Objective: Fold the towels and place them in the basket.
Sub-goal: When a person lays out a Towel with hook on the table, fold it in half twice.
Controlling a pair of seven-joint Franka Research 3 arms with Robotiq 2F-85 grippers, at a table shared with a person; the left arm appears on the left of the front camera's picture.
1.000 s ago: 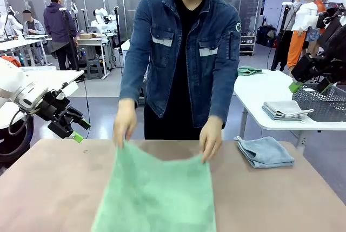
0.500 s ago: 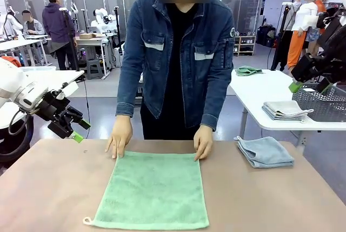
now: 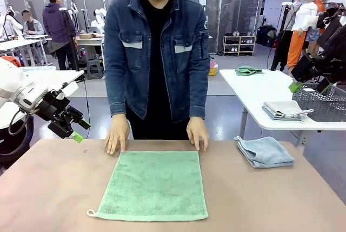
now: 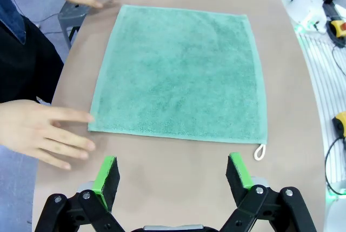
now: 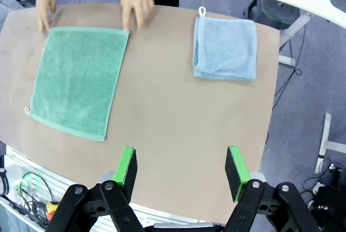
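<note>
Waiting on the first fold of the mint green towel (image 3: pixel 154 186).
Front view: puts it flat, inward of the left gripper (image 3: pixel 81 130), well apart from the right gripper (image 3: pixel 309 86) near the basket (image 3: pixel 324 105). Left wrist view: jaws spread, empty; towel straight ahead, long axis seemingly crosswise (loop (image 4: pixel 260 152) nearest). Right wrist view: jaws apart, empty; towel far ahead-left. Favours left arm.

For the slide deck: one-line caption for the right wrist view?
Open right gripper above the table; green towel flat, person's hands at two corners, blue towel folded nearby.
</note>
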